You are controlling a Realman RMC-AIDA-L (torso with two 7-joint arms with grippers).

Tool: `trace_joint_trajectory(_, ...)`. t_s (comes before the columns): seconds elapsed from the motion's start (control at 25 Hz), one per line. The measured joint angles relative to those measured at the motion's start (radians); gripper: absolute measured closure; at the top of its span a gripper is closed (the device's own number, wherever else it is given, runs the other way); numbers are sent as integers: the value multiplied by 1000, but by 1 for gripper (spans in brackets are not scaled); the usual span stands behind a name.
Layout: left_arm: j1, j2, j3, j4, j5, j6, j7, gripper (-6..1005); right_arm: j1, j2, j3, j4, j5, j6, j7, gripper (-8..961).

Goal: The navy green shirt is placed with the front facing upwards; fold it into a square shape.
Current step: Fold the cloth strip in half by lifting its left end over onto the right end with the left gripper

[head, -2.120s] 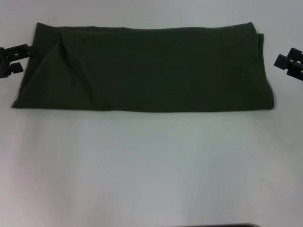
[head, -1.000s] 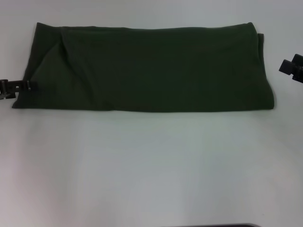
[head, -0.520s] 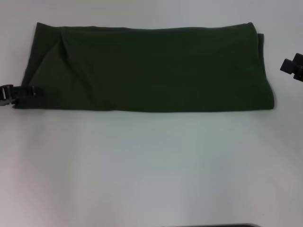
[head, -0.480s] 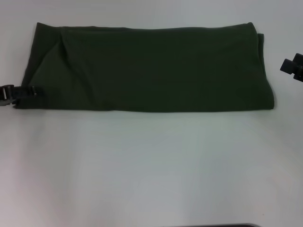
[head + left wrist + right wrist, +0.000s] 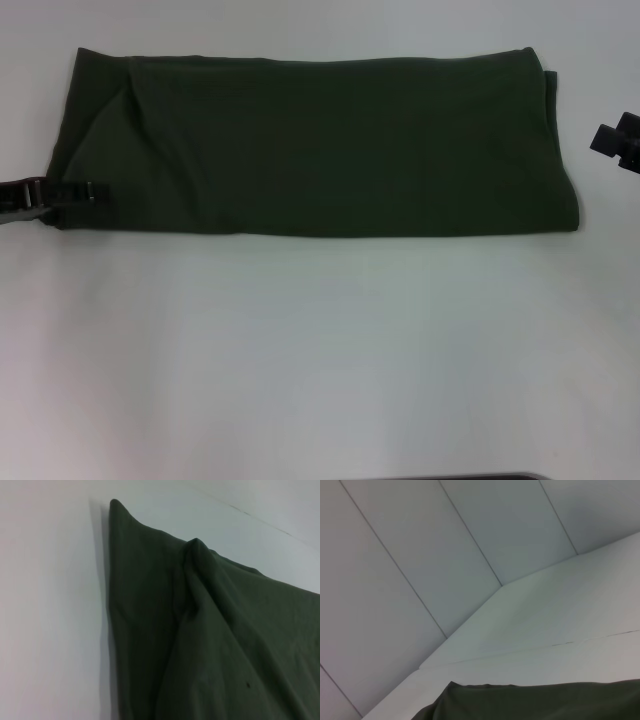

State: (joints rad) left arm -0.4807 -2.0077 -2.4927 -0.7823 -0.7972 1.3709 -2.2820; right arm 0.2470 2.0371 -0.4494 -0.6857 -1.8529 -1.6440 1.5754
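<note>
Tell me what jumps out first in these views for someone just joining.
The navy green shirt, already folded into a long dark band, fills the far half of the white table. The left hand reaches in low at the shirt's near left corner, its tips over the cloth there. The right hand sits off the shirt's right end, clear of the fabric.

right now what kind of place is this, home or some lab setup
Probably a lab or test bench, not a home. A bare white table holds only the folded navy green shirt, plain white wall panels stand behind it, and the left tool works at the shirt's near left corner.
</note>
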Motion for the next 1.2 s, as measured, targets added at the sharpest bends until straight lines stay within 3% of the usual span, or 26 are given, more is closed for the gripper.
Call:
trace_joint_trajectory(0.2, -10, -1, 36, -6, 26, -5, -42, 119, -1, 0, 1, 0, 5, -8, 0, 71)
trace_joint_trajectory(0.4, -17, -28, 62, -66, 48, 3, -67, 311, -1, -1, 23, 1, 7, -38, 6, 71)
trace_joint_trajectory(0.52, -18, -33, 64, -79, 51, 5, -71, 545, 0, -1, 34, 1, 5, -47, 7, 71)
trace_joint_trajectory(0.84, -18, -33, 55, -89, 49, 27, -75, 725, 3, -5, 35, 0, 1, -48, 22, 71)
trace_joint_trajectory(1.08, -18, -34, 60, -92, 52, 31, -82, 904, 10, -26, 26, -1, -19, -49, 82, 72)
trace_joint_trajectory(1.2, -18, -32, 60, -92, 52, 36, -85, 978, 25, -53, 25, -11, -71, -49, 154, 72)
